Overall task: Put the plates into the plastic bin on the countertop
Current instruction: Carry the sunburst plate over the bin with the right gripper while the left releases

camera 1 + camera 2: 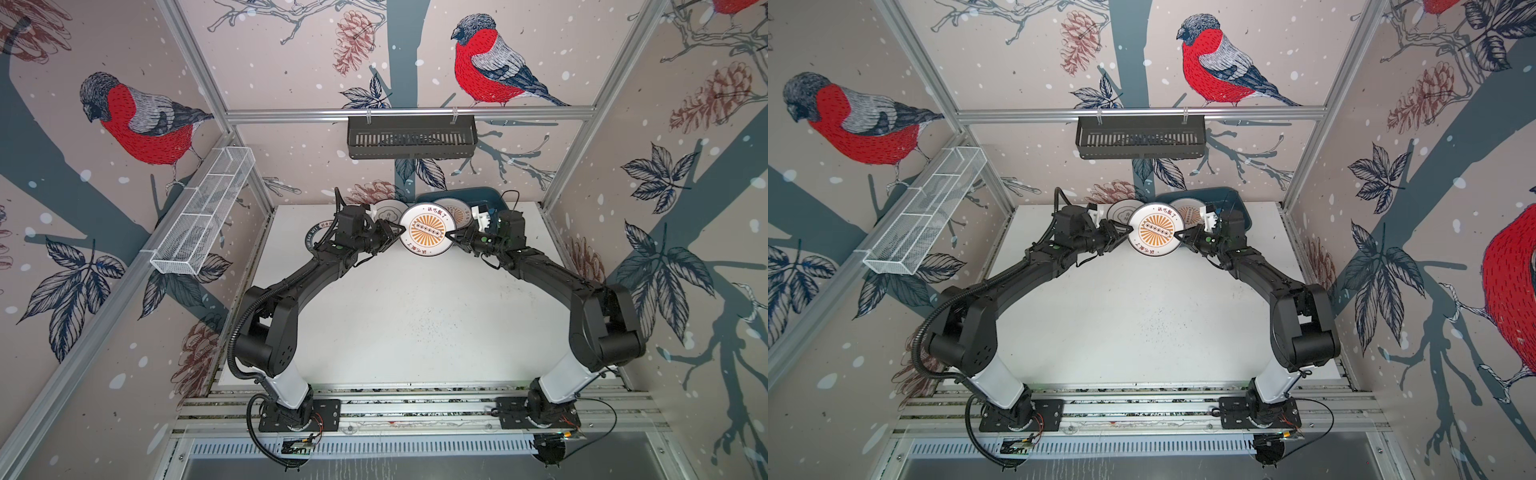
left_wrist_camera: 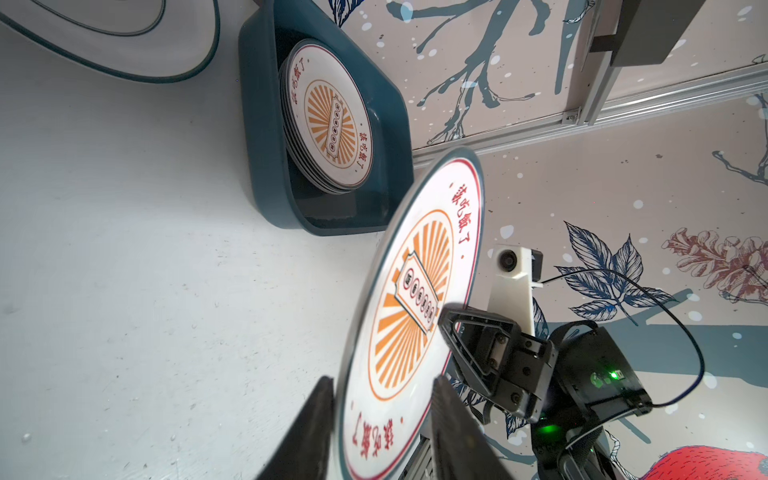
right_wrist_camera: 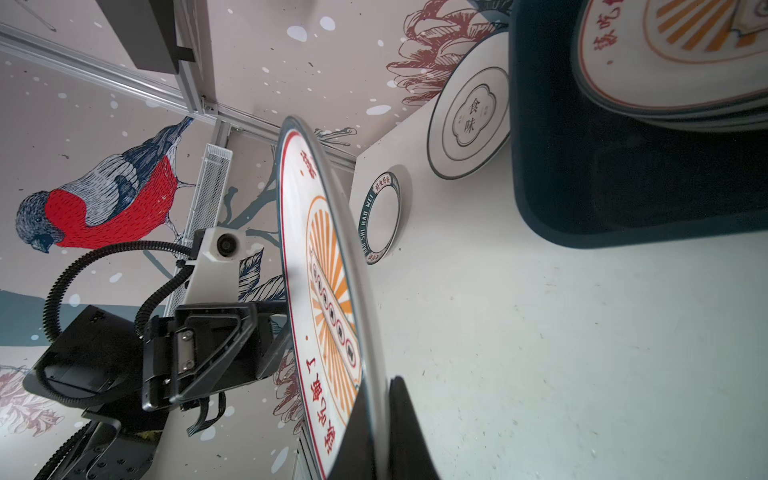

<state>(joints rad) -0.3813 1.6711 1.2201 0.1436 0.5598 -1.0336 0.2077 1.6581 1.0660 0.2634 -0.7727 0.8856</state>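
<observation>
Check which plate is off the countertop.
The orange sunburst plate held in the air, right gripper shut on its rim. The cloud-emblem plate and teal-lettered plate lie flat on the countertop; the stack sits in the bin.

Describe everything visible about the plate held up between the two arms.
The sunburst plate is round, white and glossy, likely ceramic, with an orange ray centre, red lettering, a thin red ring and a dark teal edge. It is held face up above the table, near the bin. The right claw pinches its rim. The left claw straddles the opposite rim with its fingers apart.
</observation>
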